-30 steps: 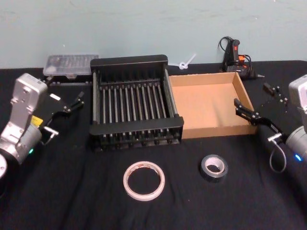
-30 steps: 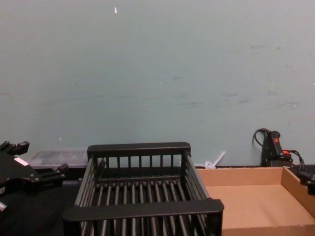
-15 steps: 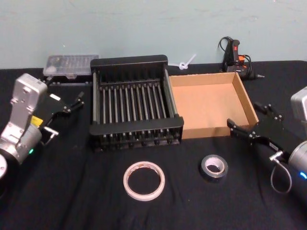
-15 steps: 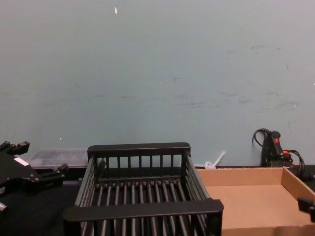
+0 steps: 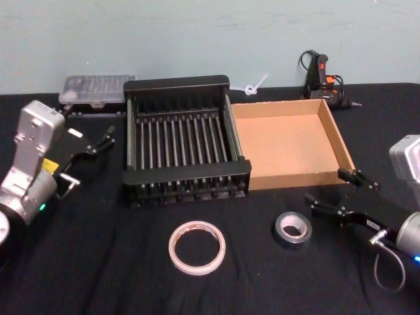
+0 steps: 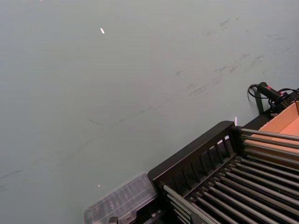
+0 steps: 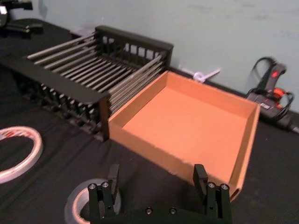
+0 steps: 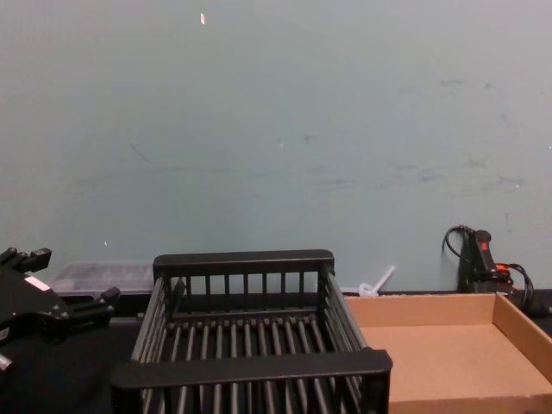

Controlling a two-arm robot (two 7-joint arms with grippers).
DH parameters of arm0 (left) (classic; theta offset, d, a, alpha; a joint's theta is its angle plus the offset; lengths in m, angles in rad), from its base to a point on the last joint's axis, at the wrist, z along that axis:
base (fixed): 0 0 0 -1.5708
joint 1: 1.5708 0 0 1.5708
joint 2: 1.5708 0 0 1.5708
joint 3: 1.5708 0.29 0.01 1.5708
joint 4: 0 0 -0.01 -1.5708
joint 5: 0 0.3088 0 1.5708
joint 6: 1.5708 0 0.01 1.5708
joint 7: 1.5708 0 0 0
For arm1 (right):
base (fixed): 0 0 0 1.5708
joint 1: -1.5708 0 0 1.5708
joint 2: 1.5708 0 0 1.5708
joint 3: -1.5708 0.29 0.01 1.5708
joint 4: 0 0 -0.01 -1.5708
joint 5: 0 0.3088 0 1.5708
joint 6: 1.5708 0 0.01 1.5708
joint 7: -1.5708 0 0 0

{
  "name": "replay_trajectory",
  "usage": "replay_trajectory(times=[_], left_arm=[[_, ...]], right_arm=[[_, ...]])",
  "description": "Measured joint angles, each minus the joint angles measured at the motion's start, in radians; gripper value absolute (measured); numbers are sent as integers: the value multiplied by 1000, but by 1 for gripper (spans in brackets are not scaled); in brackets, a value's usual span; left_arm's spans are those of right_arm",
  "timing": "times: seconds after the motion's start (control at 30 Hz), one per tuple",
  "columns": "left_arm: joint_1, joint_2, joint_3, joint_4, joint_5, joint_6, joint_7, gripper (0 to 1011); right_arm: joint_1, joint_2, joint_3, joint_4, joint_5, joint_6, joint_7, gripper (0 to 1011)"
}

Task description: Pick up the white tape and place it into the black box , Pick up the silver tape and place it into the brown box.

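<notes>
The white tape (image 5: 174,249) lies flat on the black cloth in front of the black box (image 5: 187,176). To its right lies the silver tape (image 5: 293,242), in front of the brown box (image 5: 282,141). My right gripper (image 5: 326,191) is open, low, just right of the silver tape and pointing at it. In the right wrist view the right gripper (image 7: 156,175) spreads its fingers above the silver tape (image 7: 77,203), with the white tape (image 7: 35,154) and the brown box (image 7: 187,121) beyond. My left gripper (image 5: 105,139) is open and idle left of the black box.
A clear plastic case (image 5: 97,88) sits left of the black box at the back. A glue gun (image 5: 321,75) with its cable lies behind the brown box, and a white zip tie (image 5: 256,85) lies by the brown box's back left corner. Both boxes hold nothing.
My right gripper has come down and forward, from beside the brown box's right wall to just right of the silver tape. The left arm has not moved.
</notes>
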Motion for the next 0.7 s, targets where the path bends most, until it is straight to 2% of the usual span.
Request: replay_trajectory(times=[0.33,0.7], left_arm=[[0,0,0,0,0,0,0,1001],[0,0,0,0,0,0,0,1001]], right_arm=[[-7,12,-6,-16,2,96,65,1002],[8,3,-18,-9,-27,156,106,1002]])
